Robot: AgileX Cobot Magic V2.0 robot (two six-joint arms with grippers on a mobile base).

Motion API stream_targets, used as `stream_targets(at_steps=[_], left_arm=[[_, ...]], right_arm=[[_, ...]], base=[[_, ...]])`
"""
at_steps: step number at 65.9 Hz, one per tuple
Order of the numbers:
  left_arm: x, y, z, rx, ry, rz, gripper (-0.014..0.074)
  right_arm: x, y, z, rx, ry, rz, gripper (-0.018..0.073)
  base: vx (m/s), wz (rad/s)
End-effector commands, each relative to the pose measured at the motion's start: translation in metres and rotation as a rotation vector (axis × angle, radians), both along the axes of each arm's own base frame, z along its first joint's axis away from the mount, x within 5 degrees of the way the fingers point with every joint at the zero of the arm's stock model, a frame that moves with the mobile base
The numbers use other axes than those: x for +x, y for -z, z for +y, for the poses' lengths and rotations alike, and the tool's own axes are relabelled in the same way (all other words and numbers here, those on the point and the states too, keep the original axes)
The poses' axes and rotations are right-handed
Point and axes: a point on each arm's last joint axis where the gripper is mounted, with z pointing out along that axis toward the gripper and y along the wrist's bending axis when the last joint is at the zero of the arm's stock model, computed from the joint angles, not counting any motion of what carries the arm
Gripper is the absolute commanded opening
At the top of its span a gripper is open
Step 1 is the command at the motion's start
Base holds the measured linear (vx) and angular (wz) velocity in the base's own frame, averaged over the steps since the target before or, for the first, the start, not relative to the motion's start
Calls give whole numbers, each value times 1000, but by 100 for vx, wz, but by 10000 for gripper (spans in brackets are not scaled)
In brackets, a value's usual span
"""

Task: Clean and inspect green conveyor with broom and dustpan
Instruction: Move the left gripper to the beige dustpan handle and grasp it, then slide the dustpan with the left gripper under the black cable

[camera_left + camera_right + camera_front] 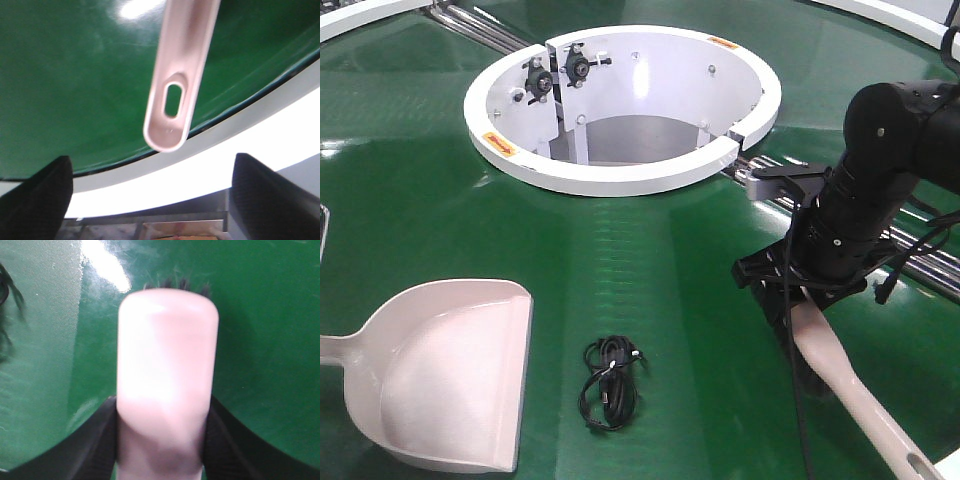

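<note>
The green conveyor (640, 260) fills the front view, its white ring hub (620, 180) at the back. The beige dustpan (450, 380) lies at the lower left with its mouth facing right. Its handle (175, 90), which has a hang hole, points toward my left gripper (155, 200). That gripper is open, its fingers wide apart and clear of the handle tip. My right gripper (790, 300) is shut on the beige broom (850, 390). The broom head (167, 365) rests on the belt, dark bristles peeking out at its far end.
A coiled black cable (610, 380) lies on the belt between dustpan and broom. Metal roller strips (920, 265) run behind the right arm. The conveyor's white outer rim (200, 155) curves just below the dustpan handle.
</note>
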Motion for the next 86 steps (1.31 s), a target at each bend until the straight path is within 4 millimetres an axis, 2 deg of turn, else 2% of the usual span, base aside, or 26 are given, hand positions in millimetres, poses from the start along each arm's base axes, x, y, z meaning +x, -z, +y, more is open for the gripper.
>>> stream_targets(at_steps=[1,22,34,49,62,68,73,86], left_arm=[[4,-2,7,4,-9,16,594],[19,24,15,-10,-34,83,594],[28,30,17,-24,-21,37,594],[35,45,23,-35,-41,77,594],[37,48,24,-33,-43,86,575],[35,48,25,-19,-46,106,521],[32,47,26,-5,-52,135,440],[29,46,26,-1,-67,172,112]], right_arm=[[-9,-22,-2,8,-12,-23,-10],[-9,-22,-3,8,-13,-21,-10],[-9,-22,-3,8,-13,-22,-10],[-9,-22,-3,8,-13,-22,-10],[-9,-22,-3,8,-13,-21,-10],[-9,-22,-3,8,-13,-21,-10],[-9,-22,-3,8,-13,-21,-10],[-9,-22,-3,8,-13,-21,-10]], base=[[0,0],[0,0],[0,0],[0,0],[0,0],[0,0],[0,0],[0,0]])
